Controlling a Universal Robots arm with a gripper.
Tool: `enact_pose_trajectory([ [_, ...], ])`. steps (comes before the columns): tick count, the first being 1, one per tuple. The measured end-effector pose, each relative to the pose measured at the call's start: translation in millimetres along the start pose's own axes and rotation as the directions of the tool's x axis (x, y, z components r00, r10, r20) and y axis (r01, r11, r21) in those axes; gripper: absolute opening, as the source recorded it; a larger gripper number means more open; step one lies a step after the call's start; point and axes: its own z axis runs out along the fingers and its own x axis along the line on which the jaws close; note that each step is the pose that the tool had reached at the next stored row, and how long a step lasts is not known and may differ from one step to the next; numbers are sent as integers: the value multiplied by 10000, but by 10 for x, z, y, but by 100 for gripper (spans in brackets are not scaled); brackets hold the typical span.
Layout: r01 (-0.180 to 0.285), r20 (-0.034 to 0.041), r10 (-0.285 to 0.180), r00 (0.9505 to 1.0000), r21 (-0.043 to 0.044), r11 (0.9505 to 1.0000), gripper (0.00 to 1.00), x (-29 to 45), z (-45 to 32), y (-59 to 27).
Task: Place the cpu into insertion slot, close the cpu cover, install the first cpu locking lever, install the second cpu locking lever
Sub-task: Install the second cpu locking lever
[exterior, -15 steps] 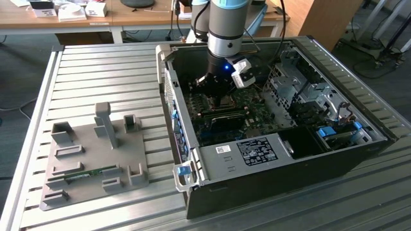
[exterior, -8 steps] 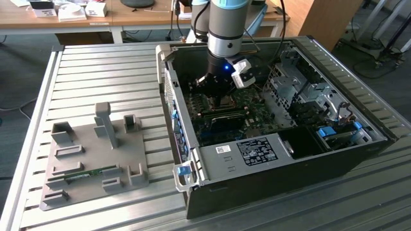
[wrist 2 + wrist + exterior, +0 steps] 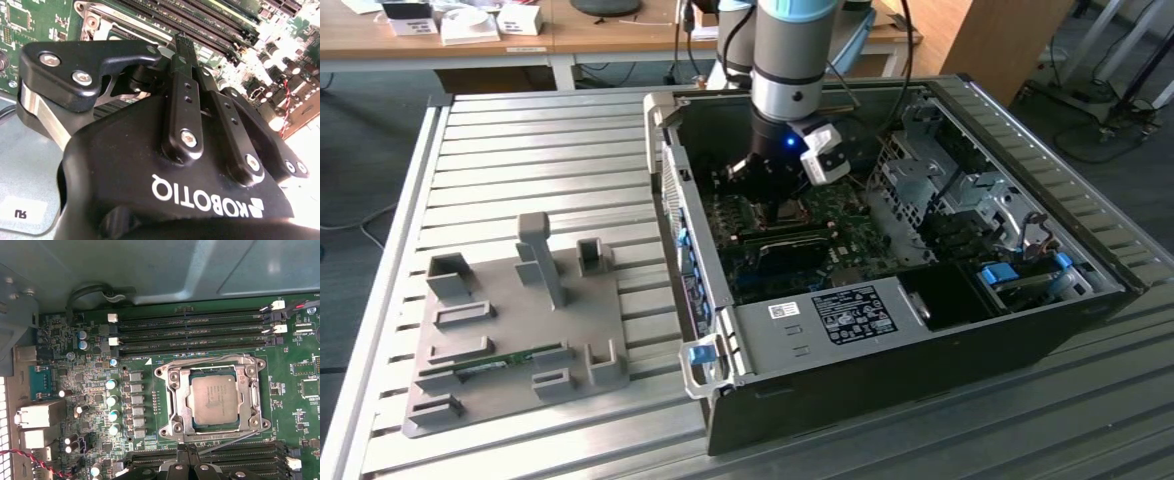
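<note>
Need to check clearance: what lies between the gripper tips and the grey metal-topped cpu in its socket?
In the first wrist view, the silver cpu cover frame edge and a thin metal lever lie between the gripper and the cpu.

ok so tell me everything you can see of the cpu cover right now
In the first wrist view the cpu cover is a silver metal frame with a square window, lying flat and closed over the insertion slot. The cpu shows grey through the window. The gripper's fingertips stand just beside its edge.
</note>
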Motion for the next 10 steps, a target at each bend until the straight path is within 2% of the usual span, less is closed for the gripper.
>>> enact_pose_trajectory([
  [10, 0, -1, 0, 10000, 1, 10000, 11, 1, 18, 0],
])
